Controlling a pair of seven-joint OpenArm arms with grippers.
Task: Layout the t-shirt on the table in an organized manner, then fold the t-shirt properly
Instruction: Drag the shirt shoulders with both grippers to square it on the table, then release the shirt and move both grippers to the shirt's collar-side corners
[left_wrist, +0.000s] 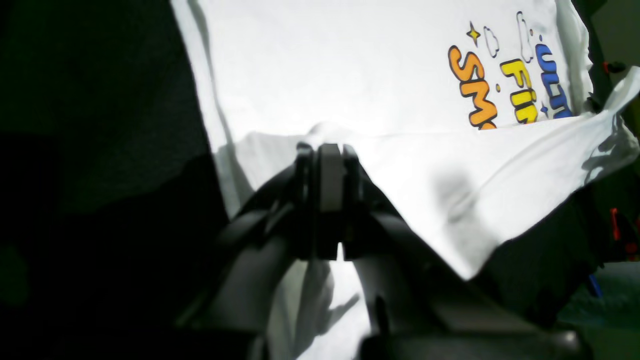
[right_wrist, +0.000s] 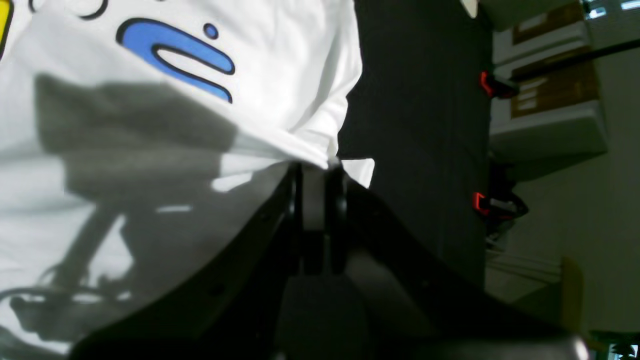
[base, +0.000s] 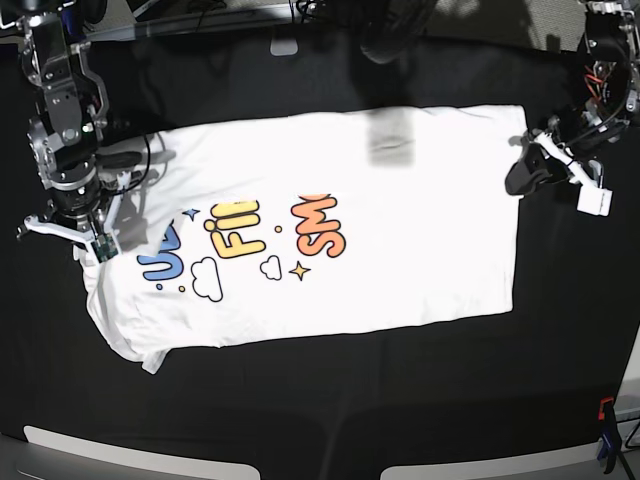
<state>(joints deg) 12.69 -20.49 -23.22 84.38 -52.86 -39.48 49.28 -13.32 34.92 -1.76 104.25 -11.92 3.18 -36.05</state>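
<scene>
Lying print-up across the middle of the black counter: the white t-shirt, partly folded, upper part doubled over so the blue, yellow and orange letters are being cut off at the fold. Pinching the shirt's edge on the base view's right side, jaws pressed together on white cloth: the left gripper. Clamping the opposite edge, near the blue letter, with cloth bunching at the closed tips: the right gripper. Gripping the counter's edge in the right wrist view: an orange clamp.
</scene>
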